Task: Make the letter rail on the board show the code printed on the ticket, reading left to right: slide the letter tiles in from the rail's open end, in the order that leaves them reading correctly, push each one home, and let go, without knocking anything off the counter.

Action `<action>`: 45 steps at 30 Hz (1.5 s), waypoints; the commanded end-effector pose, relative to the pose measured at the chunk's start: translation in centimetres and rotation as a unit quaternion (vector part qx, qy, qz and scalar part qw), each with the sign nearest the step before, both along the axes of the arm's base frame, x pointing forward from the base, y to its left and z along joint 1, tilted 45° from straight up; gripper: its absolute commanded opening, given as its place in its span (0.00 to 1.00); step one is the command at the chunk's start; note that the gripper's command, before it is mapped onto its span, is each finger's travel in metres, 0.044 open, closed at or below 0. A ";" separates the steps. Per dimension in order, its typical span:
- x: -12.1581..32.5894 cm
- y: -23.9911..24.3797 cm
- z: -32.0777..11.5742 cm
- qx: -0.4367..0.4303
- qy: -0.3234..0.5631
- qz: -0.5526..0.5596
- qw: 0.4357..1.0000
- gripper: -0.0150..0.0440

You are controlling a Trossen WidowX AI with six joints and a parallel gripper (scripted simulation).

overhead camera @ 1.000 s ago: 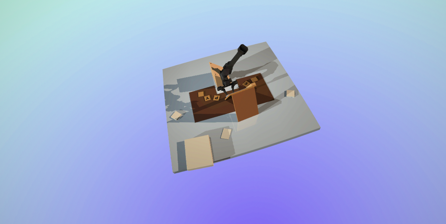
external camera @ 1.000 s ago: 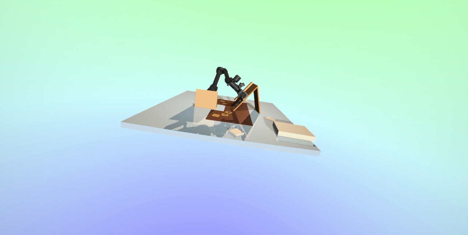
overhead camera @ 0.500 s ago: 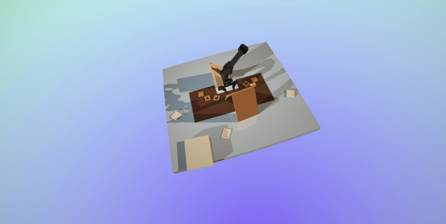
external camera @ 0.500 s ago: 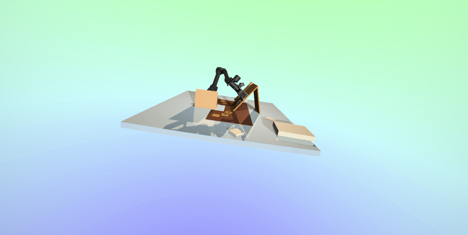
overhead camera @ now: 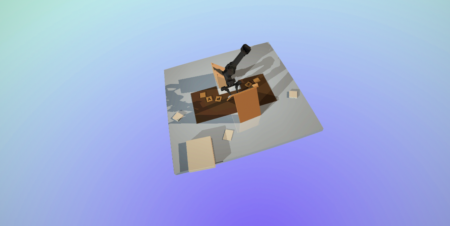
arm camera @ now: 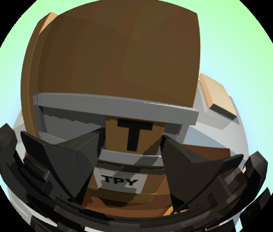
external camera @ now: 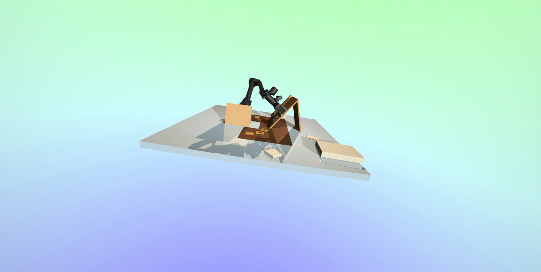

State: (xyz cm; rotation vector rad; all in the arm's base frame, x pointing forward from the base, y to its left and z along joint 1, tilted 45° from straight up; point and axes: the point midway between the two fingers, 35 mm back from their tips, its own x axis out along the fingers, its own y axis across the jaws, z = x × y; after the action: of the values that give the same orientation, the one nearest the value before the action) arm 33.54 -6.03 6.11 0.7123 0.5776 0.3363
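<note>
In the wrist view my gripper [arm camera: 133, 135] is shut on a tan tile marked T [arm camera: 133, 133]. The tile sits between the two grey bars of the letter rail [arm camera: 89, 102] on the sloping brown board [arm camera: 120, 48] [overhead camera: 248, 105] [external camera: 297, 113]. The white ticket [arm camera: 118, 180] just below the rail reads TPY. In the top and exterior views the gripper [overhead camera: 230, 91] [external camera: 274, 116] is at the board's face. A Y tile [overhead camera: 209, 99], a P tile [overhead camera: 217, 98] and a blank-looking tile [overhead camera: 202, 94] lie on the dark brown mat [overhead camera: 213, 113] to the left.
Two more tiles [overhead camera: 248, 84] [overhead camera: 256, 80] lie on the mat's far right. An upright orange panel [overhead camera: 216, 71] [external camera: 238, 114] stands beside the arm. A cream box [overhead camera: 200, 153] [external camera: 340, 152] sits at the counter's front edge. Small cream pads [overhead camera: 177, 116] [overhead camera: 228, 134] [overhead camera: 293, 94] lie around.
</note>
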 end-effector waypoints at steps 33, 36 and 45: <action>-0.2 1.3 1.4 0.000 0.001 -0.003 1.000 0.25; -0.2 1.4 1.5 0.000 0.001 -0.003 1.000 0.25; -0.2 1.8 1.8 0.000 0.001 -0.003 1.000 0.25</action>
State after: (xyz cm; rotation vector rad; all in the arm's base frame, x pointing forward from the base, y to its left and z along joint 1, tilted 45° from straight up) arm 33.34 -4.29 7.80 0.7134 0.5781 0.3366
